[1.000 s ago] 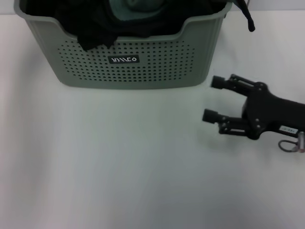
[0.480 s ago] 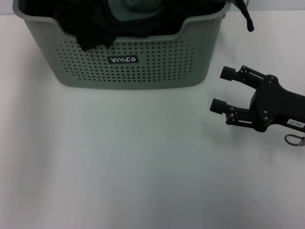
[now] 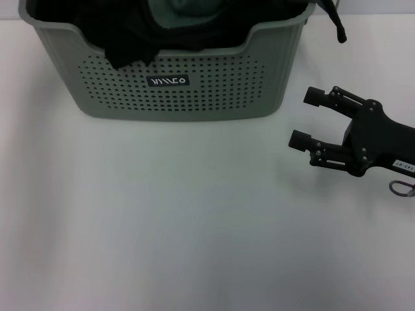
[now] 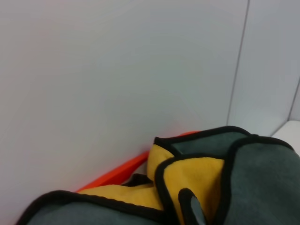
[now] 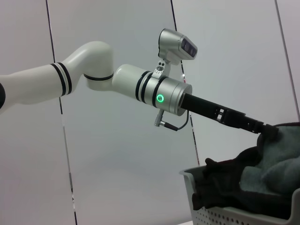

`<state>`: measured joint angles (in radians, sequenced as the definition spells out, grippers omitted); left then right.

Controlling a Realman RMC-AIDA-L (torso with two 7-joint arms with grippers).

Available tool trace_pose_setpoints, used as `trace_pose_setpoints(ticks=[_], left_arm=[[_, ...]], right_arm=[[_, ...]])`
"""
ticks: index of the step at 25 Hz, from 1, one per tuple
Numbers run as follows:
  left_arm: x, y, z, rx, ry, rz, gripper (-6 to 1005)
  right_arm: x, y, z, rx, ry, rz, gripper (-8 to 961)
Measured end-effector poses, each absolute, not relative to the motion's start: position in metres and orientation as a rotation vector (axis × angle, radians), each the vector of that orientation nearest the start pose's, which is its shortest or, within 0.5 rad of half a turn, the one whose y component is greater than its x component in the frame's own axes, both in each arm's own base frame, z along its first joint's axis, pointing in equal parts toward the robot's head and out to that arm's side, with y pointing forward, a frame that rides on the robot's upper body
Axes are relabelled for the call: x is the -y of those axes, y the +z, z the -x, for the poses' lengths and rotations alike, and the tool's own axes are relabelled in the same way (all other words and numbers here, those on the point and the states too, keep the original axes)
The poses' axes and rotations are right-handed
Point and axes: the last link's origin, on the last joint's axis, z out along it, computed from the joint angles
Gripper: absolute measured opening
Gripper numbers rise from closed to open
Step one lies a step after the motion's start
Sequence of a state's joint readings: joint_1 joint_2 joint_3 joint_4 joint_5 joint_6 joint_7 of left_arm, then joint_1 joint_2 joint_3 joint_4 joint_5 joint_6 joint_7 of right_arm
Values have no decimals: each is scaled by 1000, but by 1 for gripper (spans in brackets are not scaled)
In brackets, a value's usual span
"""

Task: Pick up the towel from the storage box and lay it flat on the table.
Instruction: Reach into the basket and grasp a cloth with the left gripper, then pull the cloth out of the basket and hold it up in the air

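The storage box (image 3: 175, 97) stands at the far side of the table (image 3: 162, 227). The dark green towel (image 3: 185, 10) lies bunched inside it, next to all-black fabric (image 3: 123, 39). In the left wrist view the towel (image 4: 262, 178) fills the near field, with its yellow reverse and black border showing. In the right wrist view my left gripper (image 5: 260, 127) reaches down into the towel (image 5: 276, 164), which rises above the box rim (image 5: 234, 215); its tips are buried in the cloth. My right gripper (image 3: 303, 117) is open and empty above the table, to the right of the box.
A black strap (image 3: 337, 26) hangs over the box's far right corner. An orange edge (image 4: 122, 171) shows behind the towel. Grey wall panels stand behind the box. Bare white table lies in front of the box.
My right gripper has moved to the right and slightly farther back, away from the box's front, still open. The box and its contents look the same.
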<state>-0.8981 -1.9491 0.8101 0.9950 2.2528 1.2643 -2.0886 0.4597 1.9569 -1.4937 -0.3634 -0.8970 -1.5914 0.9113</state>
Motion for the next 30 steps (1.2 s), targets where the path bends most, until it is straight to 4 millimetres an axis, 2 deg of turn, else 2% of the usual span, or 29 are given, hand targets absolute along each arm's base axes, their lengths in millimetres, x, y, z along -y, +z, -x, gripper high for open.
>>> trace_pose_setpoints(ticks=[2, 12, 18, 21, 25, 30], left_arm=[[-468, 103, 128, 602, -341, 2462, 448], [-457, 98, 129, 580, -349, 2519, 217], [-450, 110, 126, 540, -458, 2501, 16], [-442, 118, 120, 482, -549, 2507, 14], [-419, 133, 111, 320, -749, 2516, 14], [-379, 153, 99, -12, -996, 2524, 15]], right_arm=[[-303, -10, -239, -277, 1231, 2547, 870], [-300, -10, -241, -277, 1238, 2545, 870], [-297, -9, -243, -279, 1241, 2535, 870], [-295, -7, -244, -278, 1257, 2523, 870], [-291, 0, -243, -248, 1306, 2497, 870], [-284, 22, -240, -168, 1425, 2469, 870]])
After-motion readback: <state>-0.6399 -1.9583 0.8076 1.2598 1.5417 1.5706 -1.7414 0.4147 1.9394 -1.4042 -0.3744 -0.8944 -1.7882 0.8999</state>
